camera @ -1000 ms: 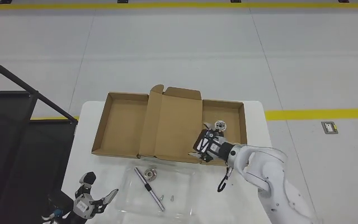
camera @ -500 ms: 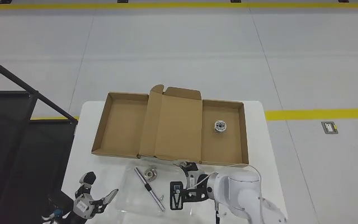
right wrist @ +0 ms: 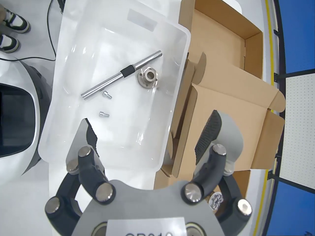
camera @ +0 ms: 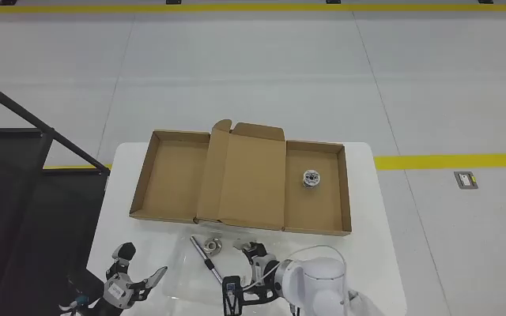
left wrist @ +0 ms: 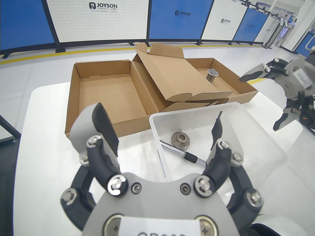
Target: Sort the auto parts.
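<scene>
"White table (camera: pixel 379 245), pale factory floor beyond. Where were the parts?"

"The metal rod (right wrist: pixel 121 74), the flange (right wrist: pixel 147 77) and two small screws (right wrist: pixel 107 95) lay in the clear tray (right wrist: pixel 73 37). One toothed hub (camera: pixel 311 178) stood in the cardboard box's (camera: pixel 170 178) right compartment."

"The tools?"

"Both spread wide and empty. The right tool (right wrist: pixel 150 121) hung above the tray's edge, the left tool (left wrist: pixel 160 124) near its other end."

"Risk?"

"The rod lay just beside the flange. Closing on either could nudge the other, and the round rod might roll free."

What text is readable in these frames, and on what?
On the wall panels: brand logo, left unquoted.
On the left gripper: label cut off at the edge.
On the right gripper: label cut off or too small.
On the cardboard box: none.
</scene>
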Motion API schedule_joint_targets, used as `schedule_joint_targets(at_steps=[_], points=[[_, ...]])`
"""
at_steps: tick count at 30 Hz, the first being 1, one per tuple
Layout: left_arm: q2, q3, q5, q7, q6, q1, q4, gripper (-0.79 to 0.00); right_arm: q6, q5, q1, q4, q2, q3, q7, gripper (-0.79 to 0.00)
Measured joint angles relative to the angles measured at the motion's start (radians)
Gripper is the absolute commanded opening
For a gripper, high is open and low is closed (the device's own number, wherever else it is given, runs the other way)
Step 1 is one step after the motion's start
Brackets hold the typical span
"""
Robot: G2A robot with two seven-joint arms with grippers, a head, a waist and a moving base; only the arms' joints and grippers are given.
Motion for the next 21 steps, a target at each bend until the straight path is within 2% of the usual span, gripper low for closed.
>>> schedule_joint_targets(at_steps=[7,17,21], points=[[0.0,0.0,0.0,0.0,0.0,0.0,0.0,0.0,0.133,-0.062,-0.024,-0.019,-0.023,-0.095,0.088,0.0],[0.0,0.0,0.0,0.0,0.0,0.0,0.0,0.0,0.134,-0.061,-0.028,-0.003,-0.025,-0.105,0.105,0.0],[0.0,0.0,0.0,0.0,0.0,0.0,0.0,0.0,0.175,-0.113,-0.018,0.057,-0.039,-0.152,0.128,0.0]])
